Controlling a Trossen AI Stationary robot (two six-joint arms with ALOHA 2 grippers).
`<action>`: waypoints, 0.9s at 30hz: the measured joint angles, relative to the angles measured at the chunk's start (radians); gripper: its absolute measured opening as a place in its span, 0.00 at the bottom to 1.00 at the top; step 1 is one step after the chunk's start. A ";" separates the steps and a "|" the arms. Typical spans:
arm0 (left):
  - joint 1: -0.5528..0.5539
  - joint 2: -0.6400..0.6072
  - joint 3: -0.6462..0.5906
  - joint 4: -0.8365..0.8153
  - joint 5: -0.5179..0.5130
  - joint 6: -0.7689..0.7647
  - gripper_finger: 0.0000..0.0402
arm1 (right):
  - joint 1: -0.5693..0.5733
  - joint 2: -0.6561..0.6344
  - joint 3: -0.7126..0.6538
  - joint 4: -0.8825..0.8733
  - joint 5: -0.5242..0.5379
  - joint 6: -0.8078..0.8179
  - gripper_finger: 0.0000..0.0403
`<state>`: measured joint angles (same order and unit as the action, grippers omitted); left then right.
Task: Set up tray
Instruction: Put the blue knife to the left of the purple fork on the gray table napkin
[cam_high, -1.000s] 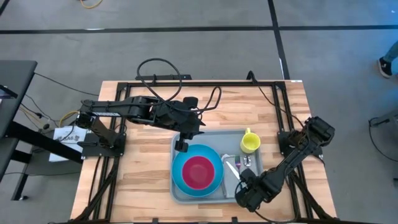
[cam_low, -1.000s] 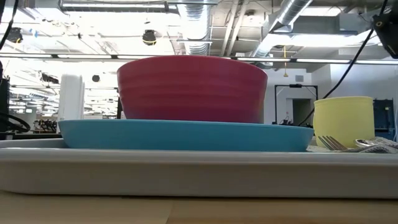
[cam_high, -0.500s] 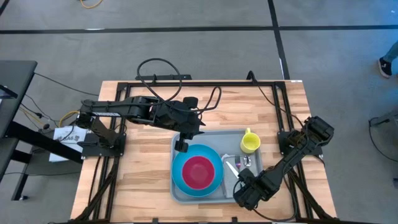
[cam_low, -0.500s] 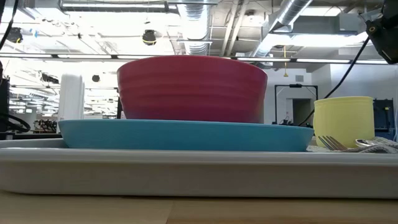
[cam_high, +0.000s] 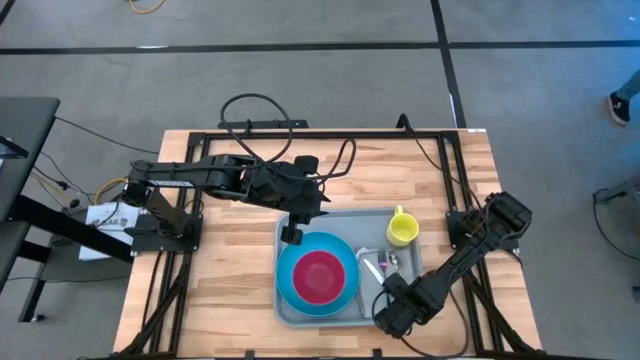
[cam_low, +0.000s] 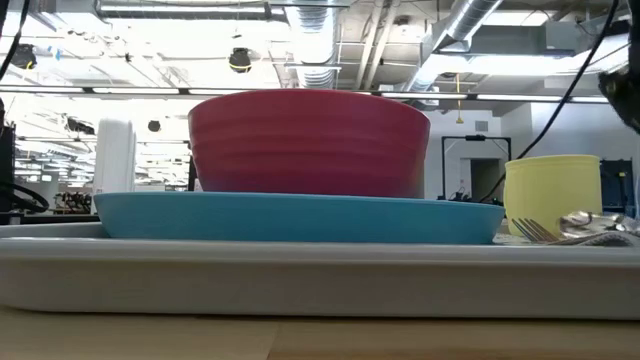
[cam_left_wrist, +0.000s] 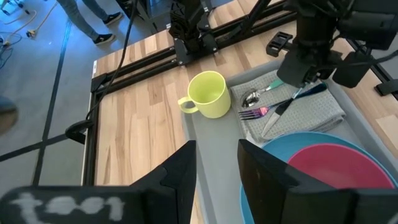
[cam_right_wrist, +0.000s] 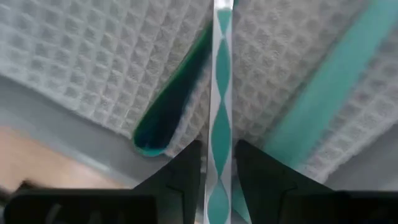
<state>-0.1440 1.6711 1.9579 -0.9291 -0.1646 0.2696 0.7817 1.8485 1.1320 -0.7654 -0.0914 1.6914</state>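
Inside the tray (cam_high: 285, 305), right hand (cam_right_wrist: 217, 163) grips a striped utensil handle (cam_right_wrist: 220, 74); left hand (cam_left_wrist: 217, 171) open.

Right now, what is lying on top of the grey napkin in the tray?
On the napkin lie a spoon, a fork and a knife. The right tool hides the utensils' near ends.

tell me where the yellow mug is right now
In the high view the yellow mug stands in the tray's far right corner, just beyond the grey napkin.
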 joint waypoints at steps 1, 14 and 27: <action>0.000 0.000 0.000 0.000 0.000 0.002 0.27 | -0.001 0.008 0.001 0.003 -0.005 -0.004 0.24; 0.000 0.000 0.000 0.000 0.000 -0.001 0.27 | -0.006 0.009 0.015 -0.014 -0.011 -0.043 0.24; 0.000 0.000 0.000 0.000 0.000 0.004 0.27 | -0.006 0.009 0.078 -0.045 0.096 -0.043 0.10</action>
<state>-0.1442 1.6711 1.9579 -0.9291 -0.1644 0.2737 0.7761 1.8576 1.2103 -0.8104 0.0049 1.6486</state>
